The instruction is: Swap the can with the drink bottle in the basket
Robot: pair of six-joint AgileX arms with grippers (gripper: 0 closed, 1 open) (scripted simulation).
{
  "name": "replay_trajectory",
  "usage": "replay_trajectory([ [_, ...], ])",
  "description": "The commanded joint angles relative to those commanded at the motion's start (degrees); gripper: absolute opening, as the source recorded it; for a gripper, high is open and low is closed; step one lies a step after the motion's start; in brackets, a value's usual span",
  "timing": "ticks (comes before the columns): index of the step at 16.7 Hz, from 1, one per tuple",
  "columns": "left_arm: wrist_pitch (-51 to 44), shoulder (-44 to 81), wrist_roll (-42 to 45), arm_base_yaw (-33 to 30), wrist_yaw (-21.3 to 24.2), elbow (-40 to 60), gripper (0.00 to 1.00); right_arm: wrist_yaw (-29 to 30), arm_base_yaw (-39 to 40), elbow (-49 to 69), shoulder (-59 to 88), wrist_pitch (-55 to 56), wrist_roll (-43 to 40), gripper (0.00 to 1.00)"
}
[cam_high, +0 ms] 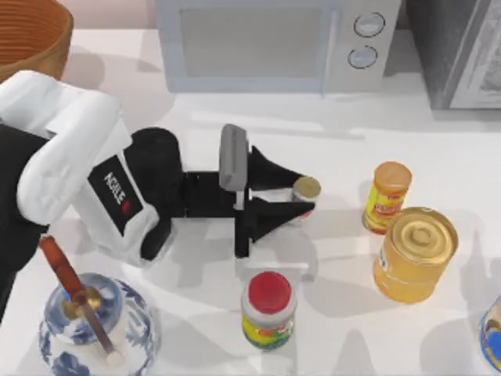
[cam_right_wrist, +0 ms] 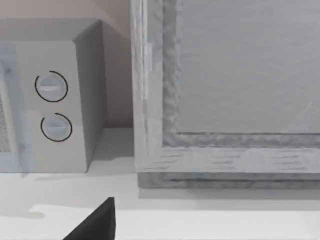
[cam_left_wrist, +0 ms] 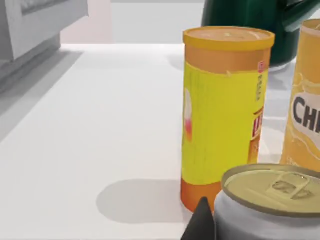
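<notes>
My top camera looks down at a slant on the table (cam_high: 438, 117); my left wrist camera sits low, close behind the orange-yellow bottle (cam_left_wrist: 225, 115) it shares with top; my right faces the microwave (cam_right_wrist: 50, 105).

Microwave (cam_high: 274, 43), orange-yellow bottle (cam_high: 387, 196), golden tin (cam_high: 416, 252), red-lidded jar (cam_high: 268, 310), blue-white vase (cam_high: 98, 329)

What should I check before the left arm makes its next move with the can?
1. Left gripper placed at the can: ok.
2. Can standing upright on the table: ok.
3. Orange-yellow bottle apart from the can: ok.
4. Basket at the table's far left corner: ok.
5. What the basket holds: cannot tell.
6. Right gripper away, near the microwave: ok.
</notes>
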Motion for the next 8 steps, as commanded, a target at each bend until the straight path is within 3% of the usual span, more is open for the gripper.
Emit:
replay_trajectory([
  [8, 0.00, 0.00, 0.00, 0.00, 0.00, 0.00, 0.83, 0.00, 0.00, 0.00, 0.00, 0.00, 0.00, 1.00],
])
